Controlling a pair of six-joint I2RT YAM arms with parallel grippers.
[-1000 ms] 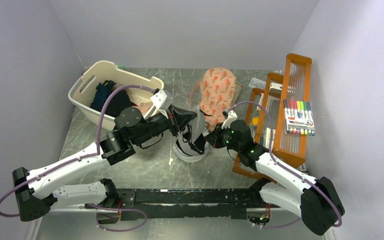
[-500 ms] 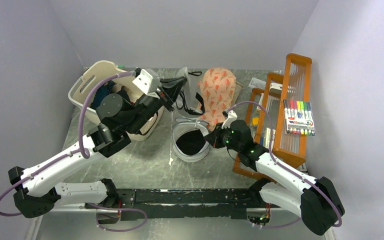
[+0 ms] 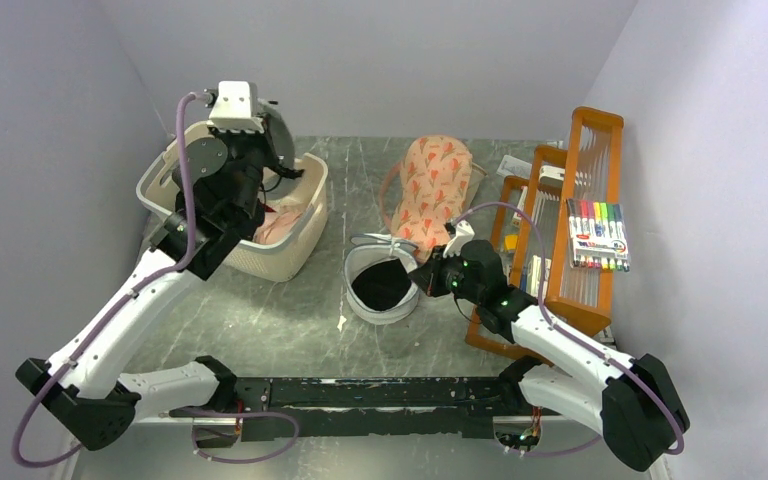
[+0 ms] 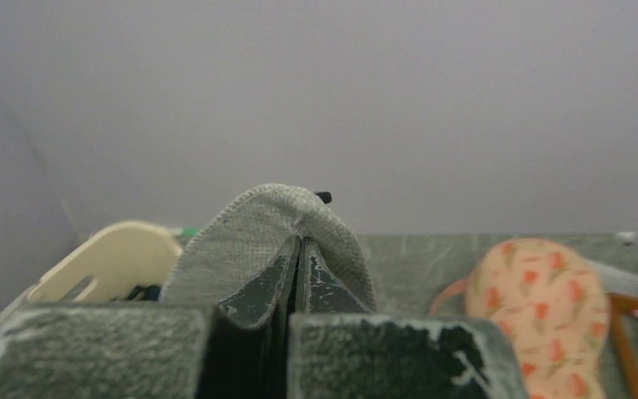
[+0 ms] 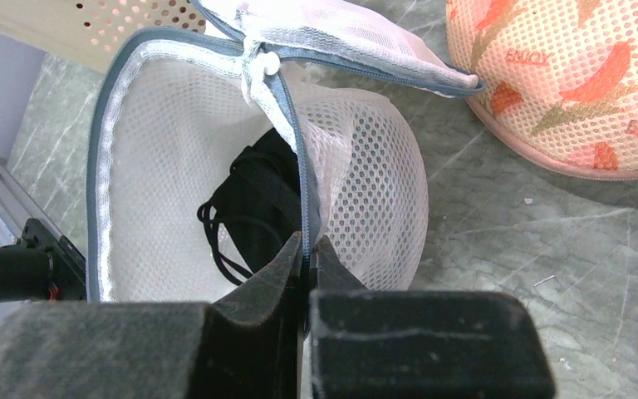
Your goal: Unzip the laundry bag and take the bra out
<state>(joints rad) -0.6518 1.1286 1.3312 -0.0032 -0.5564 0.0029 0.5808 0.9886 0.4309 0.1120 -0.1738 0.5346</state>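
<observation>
While your left gripper (image 4: pixel 299 259) pinches what seems to be the bra (image 4: pixel 253 229), by its grey cup, above the basket (image 3: pixel 290 262) at the far-left corner, lower it inside before opening. Your right gripper (image 5: pixel 306 249) pinches the bag (image 5: pixel 100 166) rim, at its right side edge; black cloth (image 5: pixel 257 195) lies inside.
</observation>
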